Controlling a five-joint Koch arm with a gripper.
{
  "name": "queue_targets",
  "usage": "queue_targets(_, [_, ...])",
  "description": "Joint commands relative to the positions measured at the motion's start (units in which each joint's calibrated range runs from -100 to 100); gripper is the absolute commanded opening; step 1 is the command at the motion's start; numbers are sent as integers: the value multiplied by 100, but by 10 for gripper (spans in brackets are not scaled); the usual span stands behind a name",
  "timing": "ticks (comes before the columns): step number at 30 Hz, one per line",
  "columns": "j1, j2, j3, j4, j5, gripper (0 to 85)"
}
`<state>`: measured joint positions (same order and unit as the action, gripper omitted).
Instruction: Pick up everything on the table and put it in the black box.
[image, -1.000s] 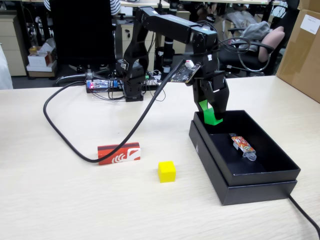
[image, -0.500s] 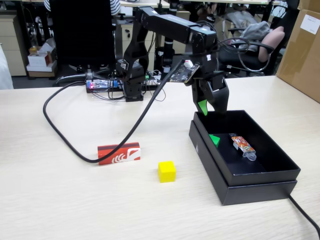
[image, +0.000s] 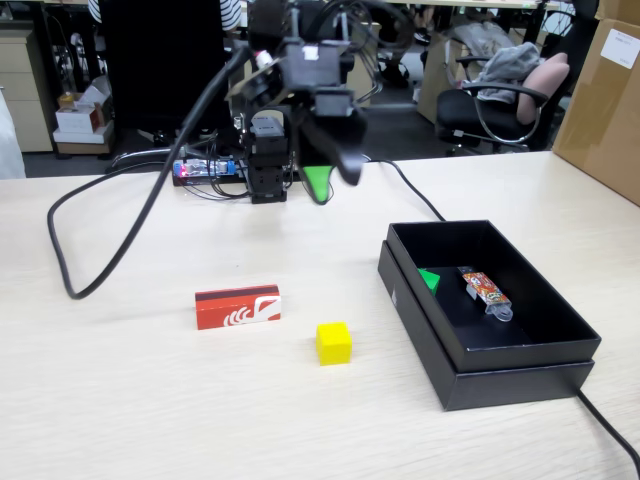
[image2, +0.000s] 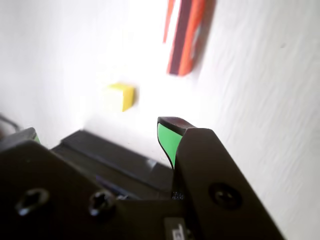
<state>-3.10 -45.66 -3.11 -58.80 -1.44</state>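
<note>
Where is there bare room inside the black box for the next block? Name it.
The black box has bare floor at its near end, below the orange packet, and along its right wall. The far left corner is crowded: the green cube lies beside the packet. The pincer hangs empty over the table.

Black jointed arm of boxy plastic segments on a black base, with a thick black cable looping from its upper part onto the table; gripper with black jaws faced in bright green, its housing in the wrist view showing recessed cross-head screws.
</note>
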Motion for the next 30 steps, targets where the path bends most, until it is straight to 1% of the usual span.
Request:
queue_targets(1, [-176, -98, -297, 260, -176, 481])
queue_targets(3, [-313, 28, -877, 640, -244, 483])
queue_targets(7, [-523, 430, -1394, 1314, -386, 480])
queue_targets(16, [-733, 1543, -1122, 1331, -400, 476])
queue_targets(17, [-757, 1761, -1031, 1331, -396, 476])
queue_targets(18, [-830, 2438, -687, 1331, -391, 476])
queue_targets(19, [-845, 2552, -605, 1331, -386, 475])
queue_targets(30, [-835, 3046, -388, 1331, -357, 465])
